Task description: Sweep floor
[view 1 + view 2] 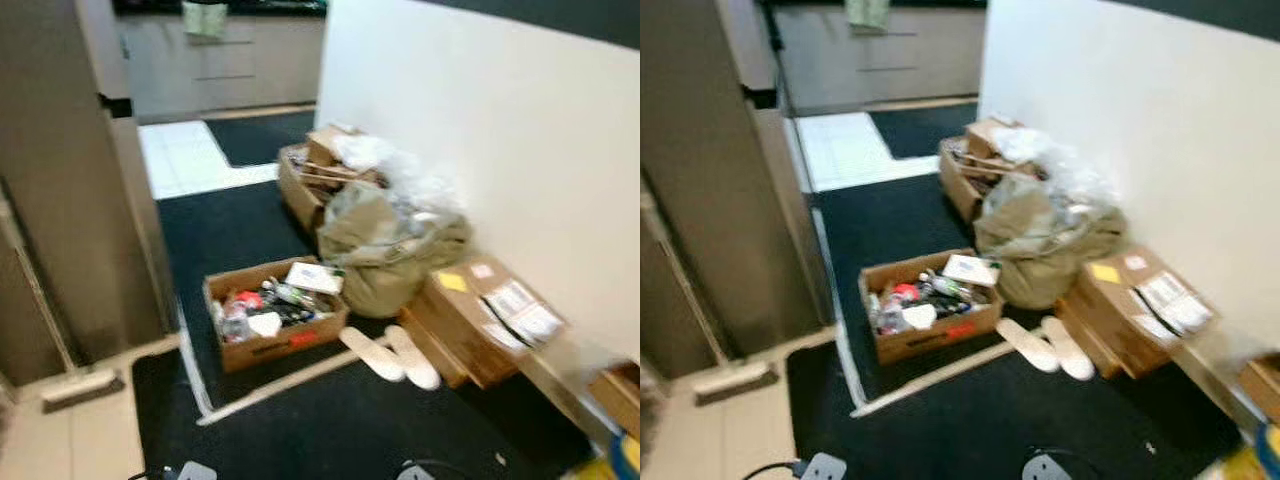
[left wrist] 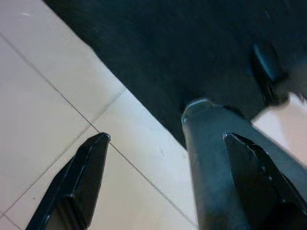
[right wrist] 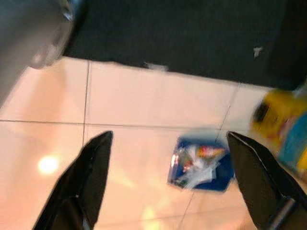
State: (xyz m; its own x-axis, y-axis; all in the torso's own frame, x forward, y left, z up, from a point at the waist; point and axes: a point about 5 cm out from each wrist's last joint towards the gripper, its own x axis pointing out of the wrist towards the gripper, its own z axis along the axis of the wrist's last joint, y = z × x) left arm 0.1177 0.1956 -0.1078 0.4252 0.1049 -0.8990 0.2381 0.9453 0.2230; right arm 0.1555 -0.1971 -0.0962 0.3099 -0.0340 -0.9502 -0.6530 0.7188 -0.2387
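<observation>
The floor is pale tile with a dark mat laid over it. A long-handled broom stands on the tile by the tall cabinet. My left gripper hangs open over the seam between tile and mat, beside my own grey leg. My right gripper hangs open above tile, nothing between its fingers. Under it lie an open blue bin of litter and a yellow object. A small white scrap sits on the mat.
An open cardboard box of bottles, an olive bag, flat parcels, two white insoles and another box crowd the white wall. A tall brown cabinet stands at left. The head views are blurred.
</observation>
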